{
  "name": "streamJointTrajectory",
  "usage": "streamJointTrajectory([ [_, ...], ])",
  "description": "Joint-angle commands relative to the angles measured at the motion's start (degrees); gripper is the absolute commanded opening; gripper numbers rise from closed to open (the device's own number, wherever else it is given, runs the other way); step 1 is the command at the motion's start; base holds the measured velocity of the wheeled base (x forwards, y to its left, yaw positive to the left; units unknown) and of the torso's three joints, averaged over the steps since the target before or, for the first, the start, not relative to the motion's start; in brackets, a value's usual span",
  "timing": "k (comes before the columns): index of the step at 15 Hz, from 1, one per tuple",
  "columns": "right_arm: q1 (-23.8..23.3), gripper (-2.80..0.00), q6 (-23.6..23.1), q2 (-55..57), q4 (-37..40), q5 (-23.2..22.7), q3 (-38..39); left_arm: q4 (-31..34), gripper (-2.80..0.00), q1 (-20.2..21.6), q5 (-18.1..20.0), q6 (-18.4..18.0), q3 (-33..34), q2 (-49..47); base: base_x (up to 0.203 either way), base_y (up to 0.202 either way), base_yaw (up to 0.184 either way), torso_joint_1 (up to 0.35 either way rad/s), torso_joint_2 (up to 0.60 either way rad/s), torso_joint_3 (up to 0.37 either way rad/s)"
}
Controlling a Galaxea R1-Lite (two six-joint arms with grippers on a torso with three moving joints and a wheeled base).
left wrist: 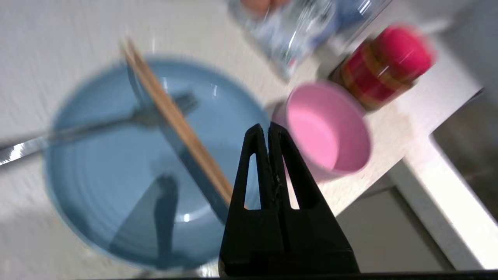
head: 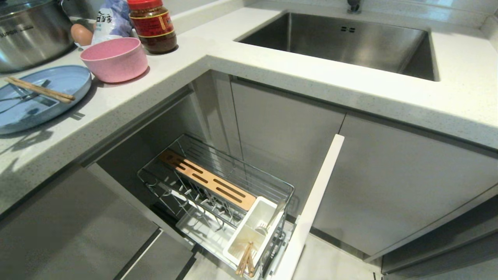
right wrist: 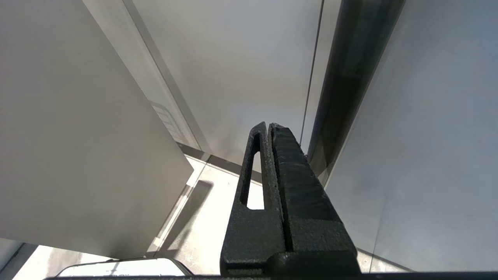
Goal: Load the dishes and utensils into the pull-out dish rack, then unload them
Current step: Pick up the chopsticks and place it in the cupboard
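Speckled countertop (head: 272, 74), steel sink (head: 342, 42), grey cabinets (head: 389, 182)

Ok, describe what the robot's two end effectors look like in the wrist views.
Both look alike. The left end effector has two matte black, wedge-shaped fingers tapering to narrow tips, each with a long slot cut through it. The right end effector has the same black build and a grainy, rough surface. No cables or markings show.

On the bench (head: 218, 46) to our left we see the plate (head: 58, 83), with chopsticks (head: 39, 89) and a fork (head: 17, 97) lying on it. The bowl (head: 114, 58) stands just right of the plate, a jar (head: 153, 25) behind the bowl, a pot (head: 31, 31) behind the plate. The sink (head: 342, 41) lies to the right. Below, the rack (head: 218, 194) stands pulled out; its cup (head: 253, 229) holds another pair of chopsticks (head: 245, 260).
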State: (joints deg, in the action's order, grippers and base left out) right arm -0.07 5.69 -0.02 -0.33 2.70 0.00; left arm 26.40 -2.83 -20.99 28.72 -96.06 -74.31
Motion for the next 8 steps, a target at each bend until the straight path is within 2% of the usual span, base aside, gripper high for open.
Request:
streamJointTrajectory([
  [1, 0.0, -2.80, 0.0, -0.2, 0.0, 0.0, 0.0, 7.4, -2.80, -1.2, -0.3, 2.0, -3.9, -4.9, 0.000, 0.000, 0.000, 0.000, 0.00, 0.000],
  [4, 0.0, -2.80, 0.0, -0.2, 0.0, 0.0, 0.0, 12.6, -2.80, -1.2, -0.8, 2.2, -5.9, -6.7, 0.000, 0.000, 0.000, 0.000, 0.00, 0.000],
  [5, 0.0, -2.80, 0.0, -0.2, 0.0, 0.0, 0.0, 14.2, 0.00, -1.2, -1.2, 2.2, -6.3, -7.5, 0.000, 0.000, 0.000, 0.000, 0.00, 0.000],
  [8, 0.0, -2.80, 0.0, -0.2, 0.0, 0.0, 0.0, 15.2, 0.00, -1.2, -3.1, 2.8, -7.3, -8.7, 0.000, 0.000, 0.000, 0.000, 0.00, 0.000],
])
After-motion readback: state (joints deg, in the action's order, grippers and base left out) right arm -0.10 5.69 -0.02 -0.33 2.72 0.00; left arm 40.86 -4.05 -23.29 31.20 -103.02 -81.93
